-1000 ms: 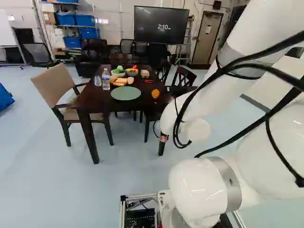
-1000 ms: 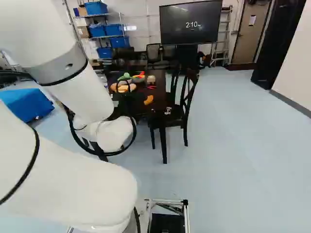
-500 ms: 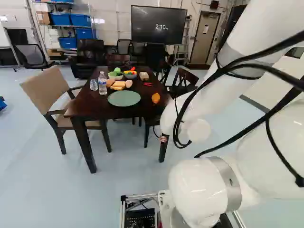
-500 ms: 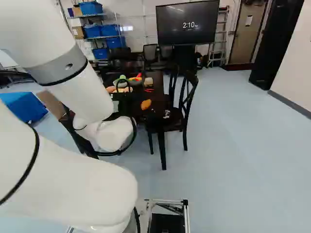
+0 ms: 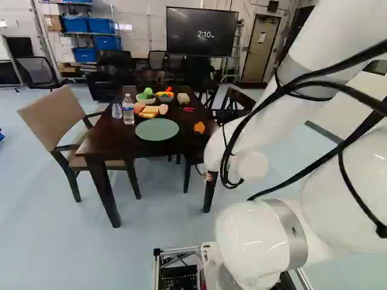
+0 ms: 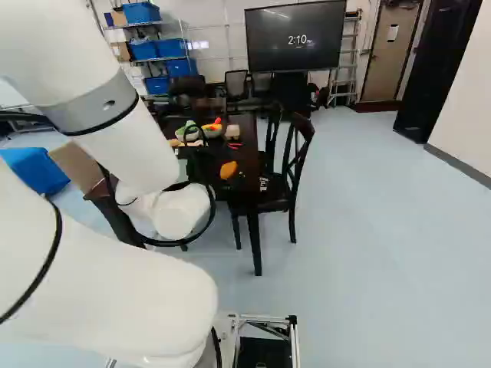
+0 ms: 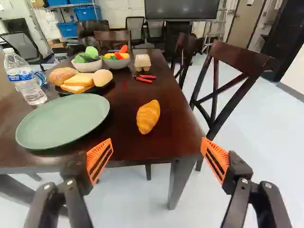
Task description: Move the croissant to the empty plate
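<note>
Hand (image 7: 157,141), 2 fingers (image 7: 100,160) apart

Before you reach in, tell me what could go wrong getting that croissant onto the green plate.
The open end effector hangs short of the table, so a low approach could hit the edge. The croissant tapers toward its ends and might roll or slip from an off-center grip. The water bottle stands close by the plate and could tip if bumped during placing.
</note>
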Controlling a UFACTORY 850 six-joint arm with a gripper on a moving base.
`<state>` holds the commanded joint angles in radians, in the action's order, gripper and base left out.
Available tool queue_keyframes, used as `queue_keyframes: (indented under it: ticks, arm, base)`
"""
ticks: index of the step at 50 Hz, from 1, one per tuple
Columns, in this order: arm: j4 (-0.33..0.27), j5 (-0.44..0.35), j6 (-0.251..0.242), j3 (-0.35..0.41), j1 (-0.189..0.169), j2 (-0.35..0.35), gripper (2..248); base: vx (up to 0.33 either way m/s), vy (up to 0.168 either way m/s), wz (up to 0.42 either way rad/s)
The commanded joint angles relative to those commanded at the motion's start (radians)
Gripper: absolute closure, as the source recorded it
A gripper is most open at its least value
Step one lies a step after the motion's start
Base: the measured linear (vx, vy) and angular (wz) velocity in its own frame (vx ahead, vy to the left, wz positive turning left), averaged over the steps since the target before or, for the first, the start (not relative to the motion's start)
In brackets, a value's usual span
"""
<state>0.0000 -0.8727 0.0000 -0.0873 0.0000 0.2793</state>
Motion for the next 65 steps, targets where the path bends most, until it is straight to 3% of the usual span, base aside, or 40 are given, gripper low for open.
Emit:
queue_keyframes:
  ticks: [29, 52, 65]
  arm:
    - [0.0, 0.0, 0.0, 0.0, 0.0, 0.0, 3]
    - [0.0, 0.004, 0.0, -0.108, 0.0, -0.045, 3]
    - [0.0, 0.076, 0.0, -0.178, 0.0, -0.086, 3]
  base:
    - [0.043, 0.001, -0.004]
    - [0.0, 0.0, 0.0]
    - [0.0, 0.0, 0.0]
